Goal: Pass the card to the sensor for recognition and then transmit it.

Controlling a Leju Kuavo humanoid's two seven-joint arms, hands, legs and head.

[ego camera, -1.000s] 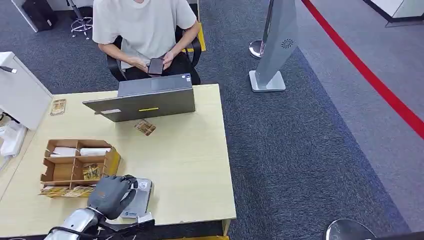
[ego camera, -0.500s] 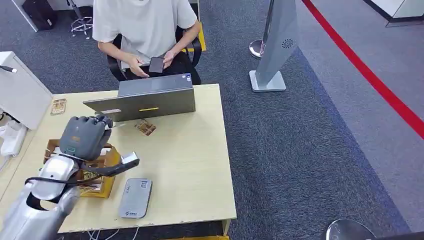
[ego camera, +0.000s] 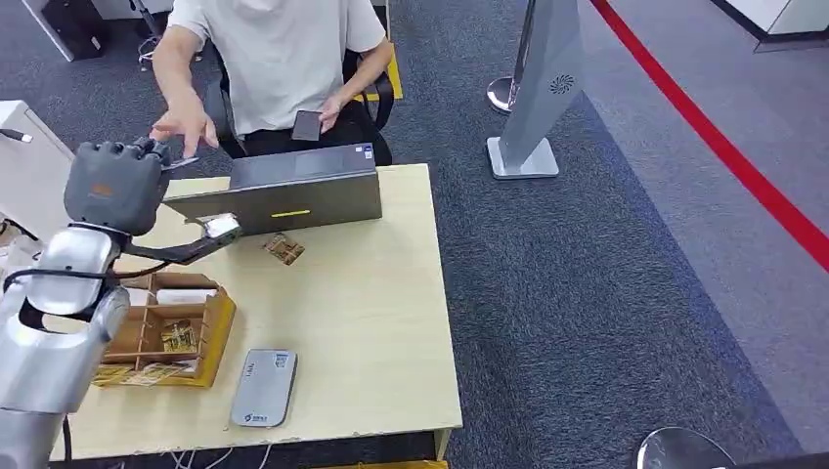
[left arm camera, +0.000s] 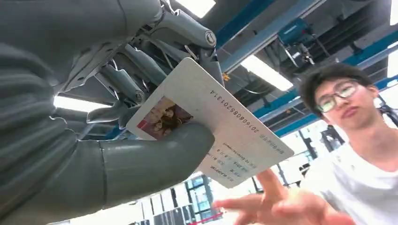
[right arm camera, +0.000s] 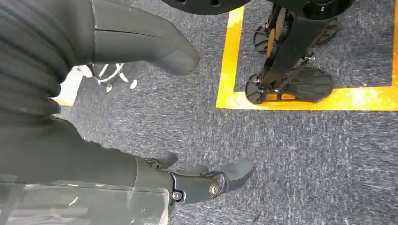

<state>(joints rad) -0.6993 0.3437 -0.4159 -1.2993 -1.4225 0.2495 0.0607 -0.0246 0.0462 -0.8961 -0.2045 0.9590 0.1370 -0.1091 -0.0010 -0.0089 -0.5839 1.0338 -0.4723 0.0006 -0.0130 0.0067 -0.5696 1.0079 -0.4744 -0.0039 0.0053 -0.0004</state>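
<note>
One silver left arm rises up the left side of the head view, elbow low at the frame's lower left, forearm climbing to the grey left hand (ego camera: pixel 114 186) held high in the upper left, over the far left corner of the pale wooden table (ego camera: pixel 371 322). Back of the hand faces the camera, fingers pointing up and away toward the seated person in a white T-shirt (ego camera: pixel 283 59). And look at the left wrist view: the thick grey thumb presses the white printed card with a small colour photo (left arm camera: pixel 211 122) against the darker fingers (left arm camera: pixel 141 70), so this hand is holding the card, which juts out well past the thumb, tilted, numbers and lines of small print showing.

The person's outstretched hand (ego camera: pixel 184 127) reaches in, fingers spread, just beside the robot's fingertips in the head view; in the wrist view it sits right under the card's free edge, not touching it as far as I can tell. Their other hand holds a dark phone (ego camera: pixel 306 126) in the lap.

Down at the lower centre of the table lies the flat grey card sensor (ego camera: pixel 264 388), well apart from the raised hand. Between them sits the brown compartmented cardboard organiser (ego camera: pixel 161 327); behind it, the grey laptop (ego camera: pixel 279 191).

Right hand (right arm camera: pixel 206 180) hangs over grey carpet, fingers loosely apart, holding nothing.
</note>
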